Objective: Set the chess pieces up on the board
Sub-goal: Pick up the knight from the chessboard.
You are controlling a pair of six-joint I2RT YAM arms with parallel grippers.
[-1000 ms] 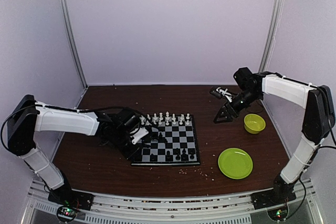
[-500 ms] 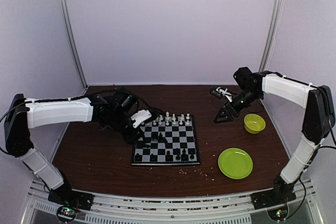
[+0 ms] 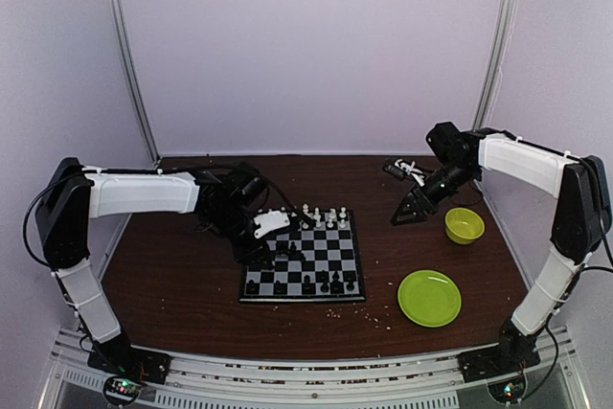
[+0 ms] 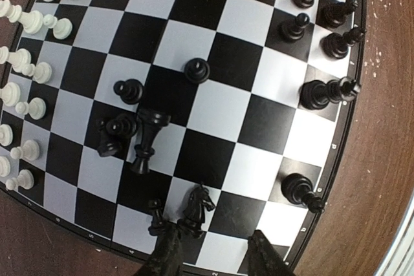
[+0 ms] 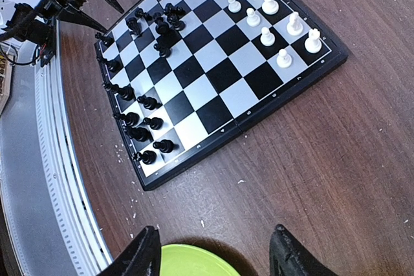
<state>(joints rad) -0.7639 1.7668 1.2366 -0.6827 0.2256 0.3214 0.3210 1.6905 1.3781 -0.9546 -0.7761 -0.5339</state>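
Note:
The board [image 3: 302,298] lies at the table's middle. White chess pieces [image 3: 321,217] stand along its far edge and black ones [image 3: 316,284] along its near edge. In the left wrist view the board's rim [image 4: 352,95] runs down the right. White pieces [image 4: 26,63] line the left, black pieces [image 4: 323,92] the right, and a loose black cluster with one toppled piece [image 4: 145,140] sits mid-board. My left gripper [image 3: 268,248] [image 4: 217,256] is open low over the board's left part, a black knight [image 4: 197,206] standing beside its left finger. My right gripper [image 3: 407,213] [image 5: 213,250] is open and empty, right of the board [image 5: 259,117].
A green bowl [image 3: 464,225] sits at the right. A round green plate [image 3: 429,297] lies right of the board and shows under my right gripper [image 5: 194,263]. Pale crumbs [image 3: 383,313] dot the wood by the board's near right corner.
My left arm has swung up and to the right, carrying its gripper from the board's left edge in over the board. The right arm has not moved.

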